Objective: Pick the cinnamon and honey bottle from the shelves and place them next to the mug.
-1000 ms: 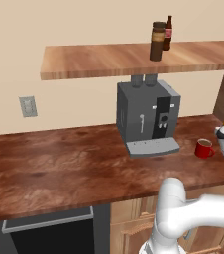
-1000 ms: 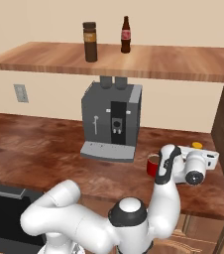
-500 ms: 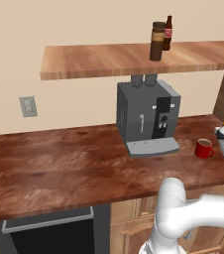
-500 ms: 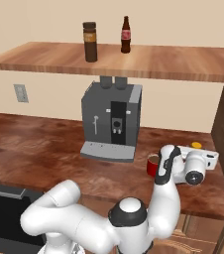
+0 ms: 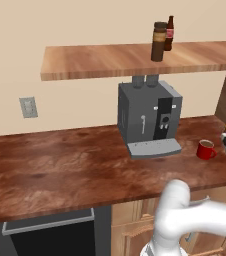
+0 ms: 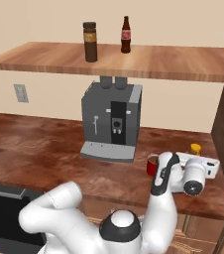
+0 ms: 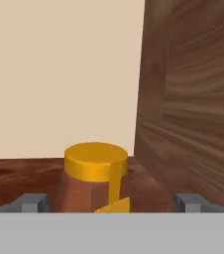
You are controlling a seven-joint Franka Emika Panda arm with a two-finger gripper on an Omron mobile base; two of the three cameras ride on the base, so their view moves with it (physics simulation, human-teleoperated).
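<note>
Reddish-brown wood makes up the shelves (image 6: 148, 62), a long plank fixed high on the wall, and the darker counter (image 5: 60, 165) beneath. Between them stands a grey coffee machine (image 5: 149, 119), backed against the wall. A tall wooden cabinet side (image 7: 193, 99) closes off the counter's right end.

Low over that right end, the white arm reaches out with the gripper (image 6: 196, 173) held level, probably because the honey bottle (image 7: 95, 178) has been brought down there beside the mug (image 5: 205, 149). In the hand view the bottle's yellow cap and amber shoulders sit centred between the two finger tips (image 7: 32, 202), which stand well apart on either side with clear gaps, so the jaws look released rather than clamped on it. The bottle stands upright on the counter, just beside the cabinet side; its cap (image 6: 196, 149) peeks above the hand in the right base view, with the red mug near it toward the machine.

Up on the shelves the cinnamon (image 6: 89, 41) waits upright near the front edge, untouched, well apart from a slim brown bottle with a red label (image 6: 126, 34), which is not wanted. Fetching the cinnamon looks like the remaining half.
</note>
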